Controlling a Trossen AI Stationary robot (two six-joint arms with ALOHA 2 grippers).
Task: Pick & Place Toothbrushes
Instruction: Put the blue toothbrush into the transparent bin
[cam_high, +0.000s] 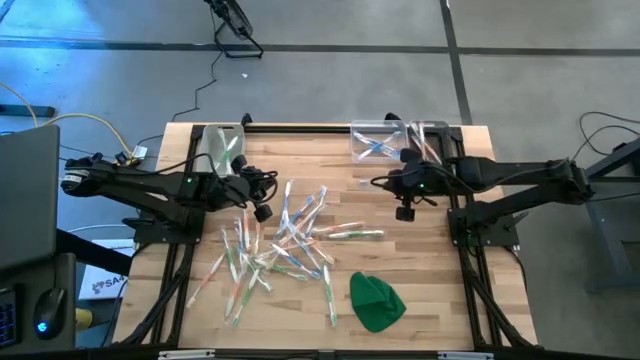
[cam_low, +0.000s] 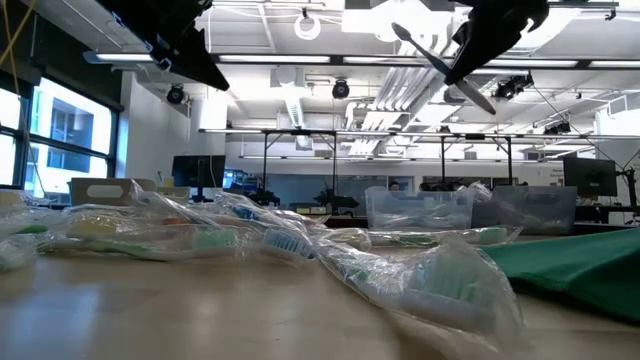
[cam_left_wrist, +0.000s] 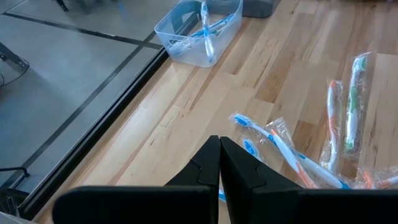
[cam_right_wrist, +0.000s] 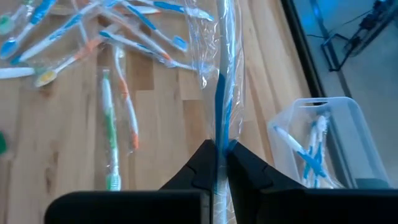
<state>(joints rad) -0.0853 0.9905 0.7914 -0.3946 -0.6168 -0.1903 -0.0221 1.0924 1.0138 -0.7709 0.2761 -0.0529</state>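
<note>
Step in hand: transfer. The right tool (cam_right_wrist: 219, 163) is clamped on a wrapped blue toothbrush (cam_right_wrist: 221, 93), raised above the worktop (cam_high: 420, 270) and close to the clear bin at the far right corner (cam_high: 385, 140), which already holds a few blue brushes. Judged next move: carry the brush over the bin's rim, lower, then part the fingers; the long wrapper hanging past the fingers may catch the wall, so the approach wants to come from above. The left tool (cam_left_wrist: 219, 171) is closed and empty, hovering over bare wood near the far-left side, beside a second clear bin (cam_high: 222, 148). The remaining toothbrushes (cam_high: 285, 245) lie in a loose, overlapping scatter mid-worktop, between the arms. A green cloth (cam_high: 376, 300) sits at the near edge, apart from the pile and off the carry path. Nothing visible blocks the right bin.
</note>
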